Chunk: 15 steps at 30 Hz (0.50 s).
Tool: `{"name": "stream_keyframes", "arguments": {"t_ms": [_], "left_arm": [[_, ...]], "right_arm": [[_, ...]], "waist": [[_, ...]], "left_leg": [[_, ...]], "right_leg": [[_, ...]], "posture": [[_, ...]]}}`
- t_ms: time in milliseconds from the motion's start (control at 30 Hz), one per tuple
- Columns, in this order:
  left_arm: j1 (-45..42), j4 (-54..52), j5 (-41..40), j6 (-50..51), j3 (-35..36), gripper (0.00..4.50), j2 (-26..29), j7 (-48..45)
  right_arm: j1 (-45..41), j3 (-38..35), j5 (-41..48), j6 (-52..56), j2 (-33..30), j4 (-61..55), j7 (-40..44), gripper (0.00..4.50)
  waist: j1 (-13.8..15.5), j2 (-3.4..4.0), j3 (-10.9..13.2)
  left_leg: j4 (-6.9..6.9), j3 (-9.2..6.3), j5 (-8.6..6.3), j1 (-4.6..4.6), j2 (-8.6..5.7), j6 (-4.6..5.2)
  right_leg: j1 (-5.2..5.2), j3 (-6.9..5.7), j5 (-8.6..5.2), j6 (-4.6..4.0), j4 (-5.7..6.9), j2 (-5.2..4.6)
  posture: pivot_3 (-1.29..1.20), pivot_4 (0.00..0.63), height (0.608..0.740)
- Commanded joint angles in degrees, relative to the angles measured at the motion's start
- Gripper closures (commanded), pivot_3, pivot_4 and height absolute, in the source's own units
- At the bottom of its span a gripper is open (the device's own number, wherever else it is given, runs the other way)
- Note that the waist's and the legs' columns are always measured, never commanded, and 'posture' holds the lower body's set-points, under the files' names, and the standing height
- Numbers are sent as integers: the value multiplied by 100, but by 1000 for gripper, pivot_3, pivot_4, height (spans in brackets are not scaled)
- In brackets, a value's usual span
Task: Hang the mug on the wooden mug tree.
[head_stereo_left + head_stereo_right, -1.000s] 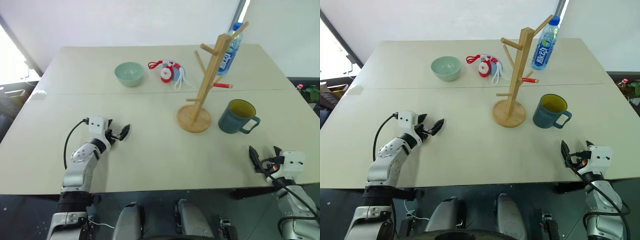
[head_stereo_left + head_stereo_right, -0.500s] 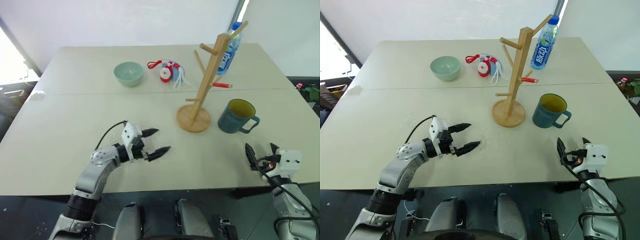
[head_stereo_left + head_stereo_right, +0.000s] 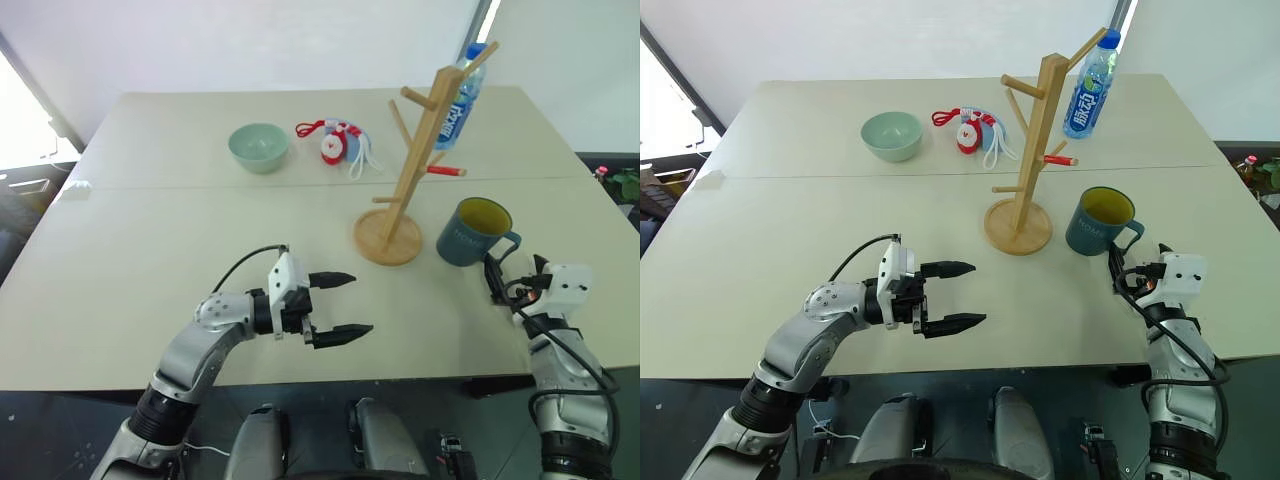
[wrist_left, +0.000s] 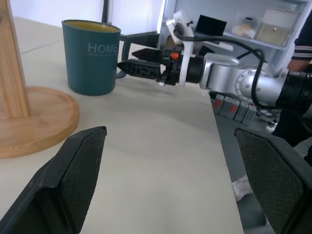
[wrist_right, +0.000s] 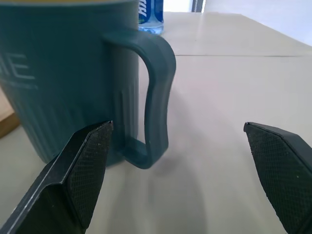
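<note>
The dark teal mug (image 3: 470,235) with a yellow inside stands upright on the table, its handle (image 5: 156,97) turned to the right. Just left of it stands the wooden mug tree (image 3: 410,170) on its round base (image 4: 29,117). My right gripper (image 3: 513,272) is open and level, right in front of the handle, with its fingertips on either side of it and not touching. My left gripper (image 3: 360,303) is open and empty over the table's front middle, pointing right toward the mug.
At the back of the table are a pale green bowl (image 3: 259,146), a red, white and blue toy with a cord (image 3: 338,143) and a plastic bottle (image 3: 460,100) behind the tree. The table's front edge lies just under both arms.
My left arm swung right from the table's left side to its front middle and now points right. My right gripper moved forward and up to the mug's handle.
</note>
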Motion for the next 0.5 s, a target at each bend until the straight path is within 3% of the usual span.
{"name": "stream_keyframes", "arguments": {"t_ms": [33,500], "left_arm": [[-21,-206,-84,-74,69,0,26,-9],[-29,-197,-136,-64,62,0,35,27]], "right_arm": [[-148,-94,-75,-227,-60,172,-99,62],[-719,-96,-14,-429,-119,980,-52,62]], "waist": [[0,0,0],[-12,1,0]], "left_leg": [[0,0,0,1,0,0],[0,0,0,4,-2,0]], "right_leg": [[0,0,0,0,0,1],[3,1,0,0,2,8]], "posture": [[0,150,740],[0,150,740]]}}
